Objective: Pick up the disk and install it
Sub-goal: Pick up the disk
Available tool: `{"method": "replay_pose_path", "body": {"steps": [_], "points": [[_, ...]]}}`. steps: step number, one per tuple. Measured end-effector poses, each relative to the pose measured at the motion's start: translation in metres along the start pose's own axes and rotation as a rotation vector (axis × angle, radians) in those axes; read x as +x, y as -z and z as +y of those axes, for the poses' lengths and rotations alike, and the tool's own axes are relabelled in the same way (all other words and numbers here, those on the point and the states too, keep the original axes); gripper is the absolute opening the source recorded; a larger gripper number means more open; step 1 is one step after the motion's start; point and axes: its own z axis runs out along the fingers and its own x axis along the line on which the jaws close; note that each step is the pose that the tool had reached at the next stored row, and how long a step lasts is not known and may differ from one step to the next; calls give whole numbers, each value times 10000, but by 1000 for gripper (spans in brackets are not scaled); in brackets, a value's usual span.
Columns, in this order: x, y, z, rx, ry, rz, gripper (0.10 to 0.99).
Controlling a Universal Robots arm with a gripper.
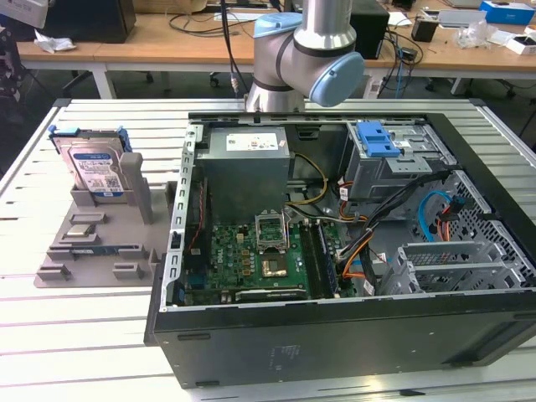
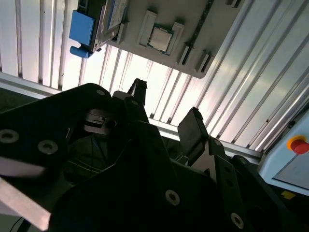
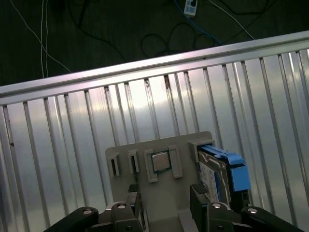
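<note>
Evidently, the end effector (image 2: pixel 165 110) was released: in the second wrist view its two black fingers (image 2: pixel 192 126) stood apart, with bare slatted tabletop (image 1: pixel 84 335) showing between them and nothing gripped. It hovered above the grey fixture (image 3: pixel 164 145), touching nothing.

The disk (image 1: pixel 98 170) stood on edge in a slot at one end of that fixture, label facing outward, with a blue side rail (image 3: pixel 236 169) along one side. It was not yet picked up and sat apart from the fingers. A processor chip (image 3: pixel 161 162) lay flat in a pocket of the fixture, beside the disk's slot.

In the exterior view the fixture sat to the exterior view's left of the open computer case (image 1: pixel 335 335). Inside the case, a blue latch (image 1: pixel 377 138) lay on the grey drive cage. The arm (image 1: pixel 306 50) stood behind the case.
</note>
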Motion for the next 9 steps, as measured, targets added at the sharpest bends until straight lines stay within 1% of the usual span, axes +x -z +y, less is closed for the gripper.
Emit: {"method": "replay_pose_path", "body": {"steps": [1,6,8,9], "points": [[-11,0,-5,-2,-2,2,541],[-123,-14,-81,-1,5,1,541],[-194,-22,-118,0,15,0,541],[-216,-23,-126,-2,19,2,541]]}}
